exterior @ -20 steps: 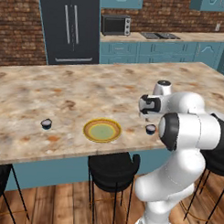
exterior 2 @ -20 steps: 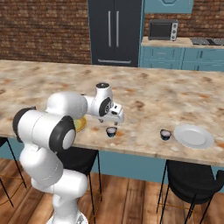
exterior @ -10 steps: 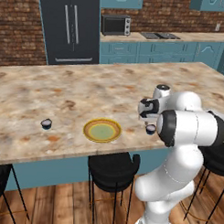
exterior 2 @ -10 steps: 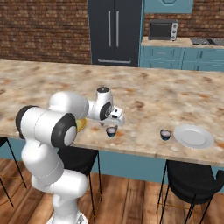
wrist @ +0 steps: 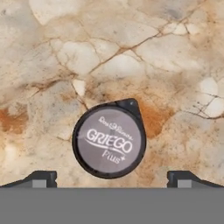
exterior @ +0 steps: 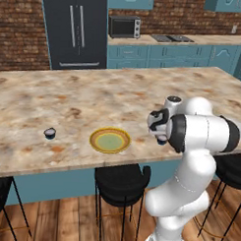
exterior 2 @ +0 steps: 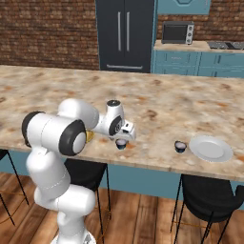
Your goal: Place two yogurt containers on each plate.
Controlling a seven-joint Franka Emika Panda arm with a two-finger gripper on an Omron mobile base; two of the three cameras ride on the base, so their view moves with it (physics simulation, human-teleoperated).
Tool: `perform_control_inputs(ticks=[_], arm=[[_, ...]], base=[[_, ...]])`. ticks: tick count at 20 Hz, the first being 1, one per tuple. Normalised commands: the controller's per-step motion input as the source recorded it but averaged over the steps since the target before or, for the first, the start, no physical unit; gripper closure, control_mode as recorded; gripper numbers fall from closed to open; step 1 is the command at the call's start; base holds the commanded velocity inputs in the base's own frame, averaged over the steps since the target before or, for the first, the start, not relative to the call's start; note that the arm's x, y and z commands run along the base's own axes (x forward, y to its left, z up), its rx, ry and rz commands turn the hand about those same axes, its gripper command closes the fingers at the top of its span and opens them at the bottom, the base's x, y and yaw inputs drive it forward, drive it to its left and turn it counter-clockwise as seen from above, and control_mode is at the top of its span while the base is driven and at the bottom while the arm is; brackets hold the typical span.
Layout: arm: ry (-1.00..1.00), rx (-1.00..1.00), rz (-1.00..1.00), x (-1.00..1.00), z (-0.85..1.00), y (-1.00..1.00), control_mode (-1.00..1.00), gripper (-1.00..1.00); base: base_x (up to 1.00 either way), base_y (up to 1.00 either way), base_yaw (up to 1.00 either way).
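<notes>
- Spread wide, the hand is held straight above a yogurt container, its two fingertips seen apart on either side of the cup, evidently lined up for a grasp.
- That cup is set on the marble surface near its front edge, between both plates.
- Right of it, another cup lies just beside the white plate.
- Further left, the yellow-rimmed plate is seen bare, with a third cup well apart.

The gripper has been lowered further toward the yogurt container on the marble counter, and the gap above it has been narrowed.
</notes>
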Motion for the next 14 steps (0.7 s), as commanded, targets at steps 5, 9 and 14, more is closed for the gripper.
perform_control_inputs(ticks=[5,9,14], arm=[[0.01,0.01,0.0,0.17,-0.15,-0.11,-1.0,-1.0],[0.0,0.0,0.0,0.04,-0.22,0.09,-1.0,-1.0],[0.0,0.0,0.0,0.0,-0.17,0.06,-1.0,-1.0]], base=[[0.0,0.0,0.0],[0.0,0.0,0.0],[0.0,0.0,0.0]])
